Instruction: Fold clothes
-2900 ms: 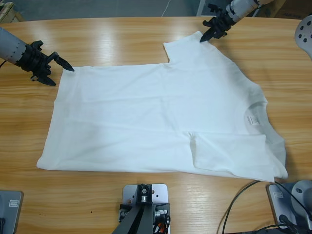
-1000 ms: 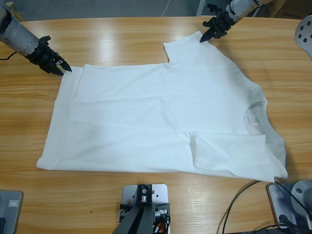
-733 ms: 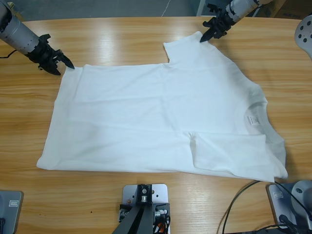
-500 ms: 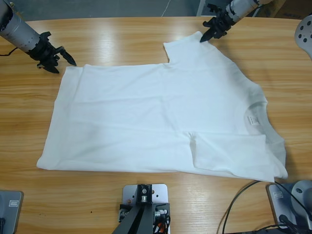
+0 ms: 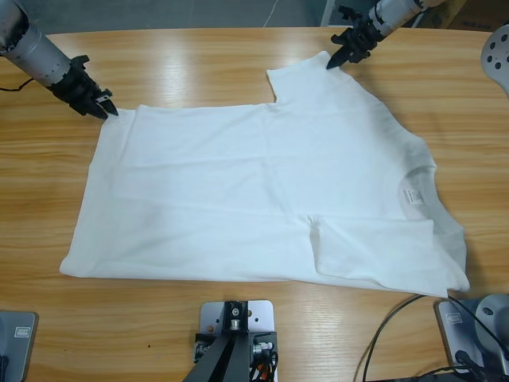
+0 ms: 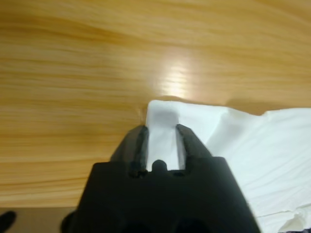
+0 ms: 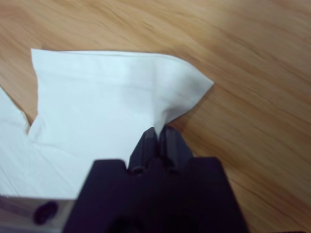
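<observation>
Upper left of the frame: the left tool (image 5: 102, 111) has swung back in, its slightly parted jaws now straddling the hem corner of the plain white cotton T-shirt (image 5: 262, 191), not yet closed. The shirt lies flat mid-desk. Top right, the right tool (image 5: 334, 62) stays pinched on the sleeve tip. Bare long wooden desk (image 5: 199, 64) beyond leaves lifting room.

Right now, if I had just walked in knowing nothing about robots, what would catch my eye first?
A big white T-shirt spread flat across the wooden table. At its far sleeve the right gripper pinches the cloth shut, while the left gripper sits at the shirt's far hem corner, jaws open around it.
</observation>
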Action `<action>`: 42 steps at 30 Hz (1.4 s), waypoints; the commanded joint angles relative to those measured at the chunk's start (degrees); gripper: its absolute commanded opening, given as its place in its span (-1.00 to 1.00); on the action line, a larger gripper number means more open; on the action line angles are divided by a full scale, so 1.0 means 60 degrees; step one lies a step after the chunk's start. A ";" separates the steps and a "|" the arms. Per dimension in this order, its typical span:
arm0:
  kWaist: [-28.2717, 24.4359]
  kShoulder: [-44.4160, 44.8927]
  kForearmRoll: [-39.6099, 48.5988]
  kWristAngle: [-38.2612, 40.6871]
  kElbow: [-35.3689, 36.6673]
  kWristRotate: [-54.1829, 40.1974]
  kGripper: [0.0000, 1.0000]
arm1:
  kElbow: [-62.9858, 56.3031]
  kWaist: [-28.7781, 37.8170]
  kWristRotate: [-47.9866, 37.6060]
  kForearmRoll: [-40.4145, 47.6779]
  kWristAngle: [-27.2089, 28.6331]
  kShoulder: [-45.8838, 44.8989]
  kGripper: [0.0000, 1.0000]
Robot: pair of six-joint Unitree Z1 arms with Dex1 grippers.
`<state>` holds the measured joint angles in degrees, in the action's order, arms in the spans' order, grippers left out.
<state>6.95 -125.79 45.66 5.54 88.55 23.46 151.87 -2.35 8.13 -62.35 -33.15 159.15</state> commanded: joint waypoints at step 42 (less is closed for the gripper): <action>-0.0191 0.2236 -0.0520 0.1362 -0.3004 0.0410 -1.00 | -0.3180 0.1125 0.0026 -0.3097 -0.0158 -0.4225 -1.00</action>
<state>6.47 -115.61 43.10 12.43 74.72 27.05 146.07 3.69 9.59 -78.91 -33.63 140.13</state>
